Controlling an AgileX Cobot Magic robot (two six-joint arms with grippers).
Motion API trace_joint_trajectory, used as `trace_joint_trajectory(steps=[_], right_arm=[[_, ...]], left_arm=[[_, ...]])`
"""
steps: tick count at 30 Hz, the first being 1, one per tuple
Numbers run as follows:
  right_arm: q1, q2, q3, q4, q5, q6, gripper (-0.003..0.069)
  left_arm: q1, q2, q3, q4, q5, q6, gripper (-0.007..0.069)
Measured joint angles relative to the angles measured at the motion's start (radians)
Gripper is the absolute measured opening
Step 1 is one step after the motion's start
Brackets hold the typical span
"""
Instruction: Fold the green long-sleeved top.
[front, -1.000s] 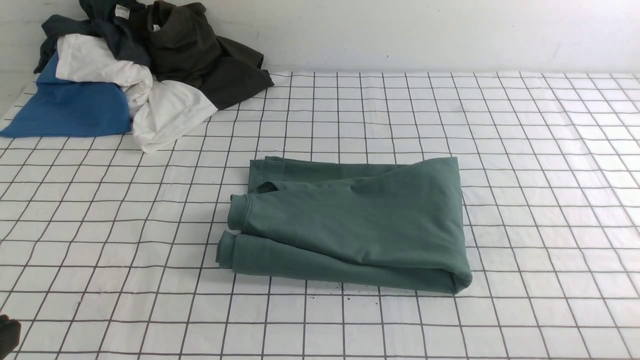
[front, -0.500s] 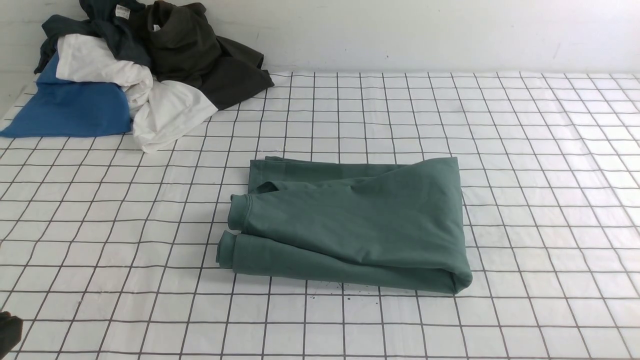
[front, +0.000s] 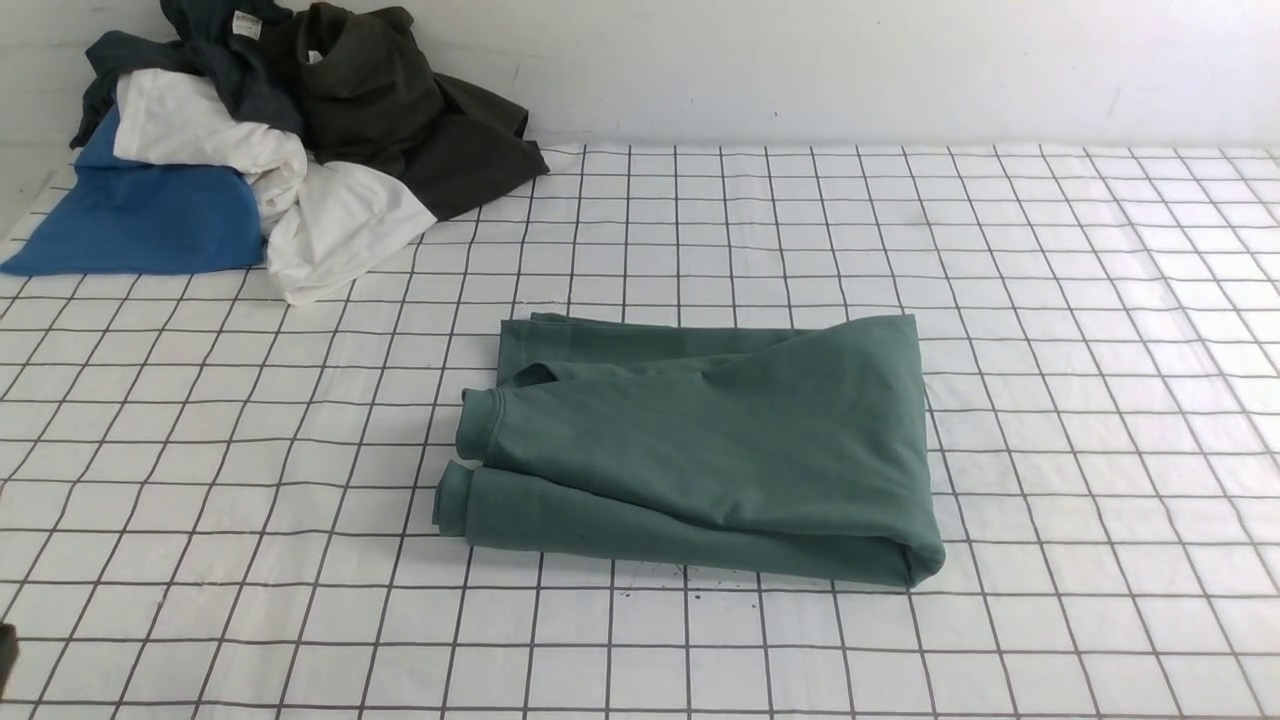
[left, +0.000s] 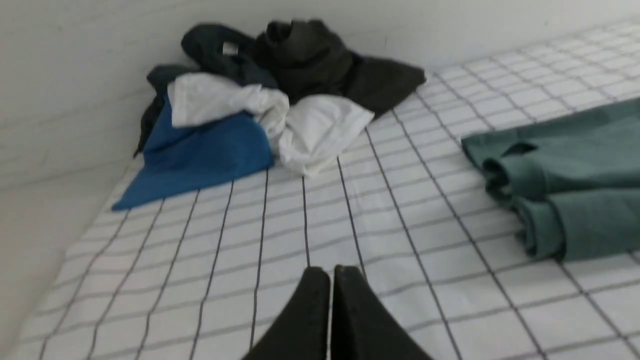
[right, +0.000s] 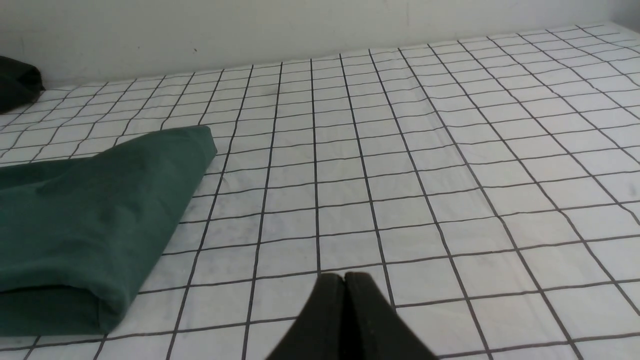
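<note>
the green long-sleeved top (front: 700, 450) lies folded into a compact bundle near the middle of the table (front: 1050, 350), which is covered in a white grid-lined sheet. two rolled cuff ends face the robot's left. the left hand (left: 330, 272) is pressed together, holding nothing, above the sheet and apart from the top. the right hand (right: 344, 277) is likewise pressed together and empty. a pile of other clothes (front: 250, 150) sits in the far left corner.

Bright, even, soft shadows. Glare on bench (front: 1150, 300) far right corner. Left wrist view blurred; others sharp.
</note>
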Motion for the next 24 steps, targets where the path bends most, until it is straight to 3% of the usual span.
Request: trace_joint_trajectory(steps=[7,24], right_arm=[[0.000,0.000,0.000,0.000,0.001,0.000,-0.0014],[0.000,0.000,-0.001,0.000,0.001,0.000,-0.0014]], left_arm=[[0.003,0.000,0.034,0.000,0.109,-0.004,-0.0007],[0.003,0.000,0.034,0.000,0.112,-0.004,-0.0007]])
